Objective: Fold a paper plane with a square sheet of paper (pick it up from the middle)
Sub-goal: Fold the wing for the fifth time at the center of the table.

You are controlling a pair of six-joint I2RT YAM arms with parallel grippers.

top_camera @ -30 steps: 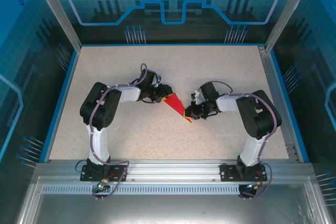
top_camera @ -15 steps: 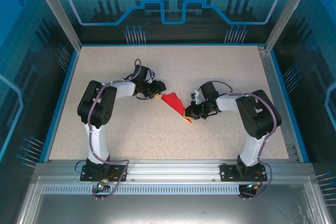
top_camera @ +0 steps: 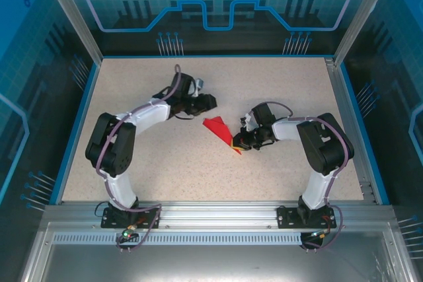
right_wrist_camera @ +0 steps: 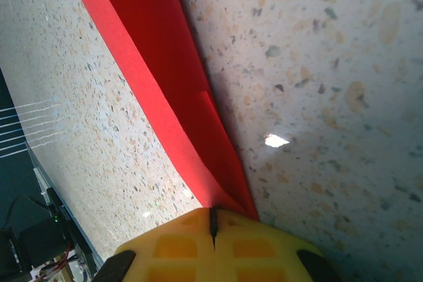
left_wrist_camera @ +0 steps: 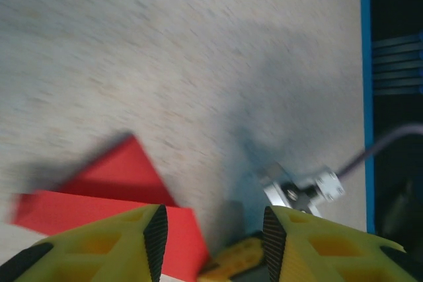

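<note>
There is one red paper plane (top_camera: 217, 127), lying near the middle of the table (top_camera: 291, 84). Of the two grippers, the right gripper (top_camera: 239, 144) is pressed together on the plane's near tip and leaves its end showing. The left gripper (top_camera: 206, 102) stands spread and empty, near the plane's far-left side but apart from it. The left wrist view is blurred, and the yellow fingers (left_wrist_camera: 119, 236) there cut off the plane's edge.

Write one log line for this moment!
left gripper: open, apart from paper plane | right gripper: shut on paper plane tip
</note>
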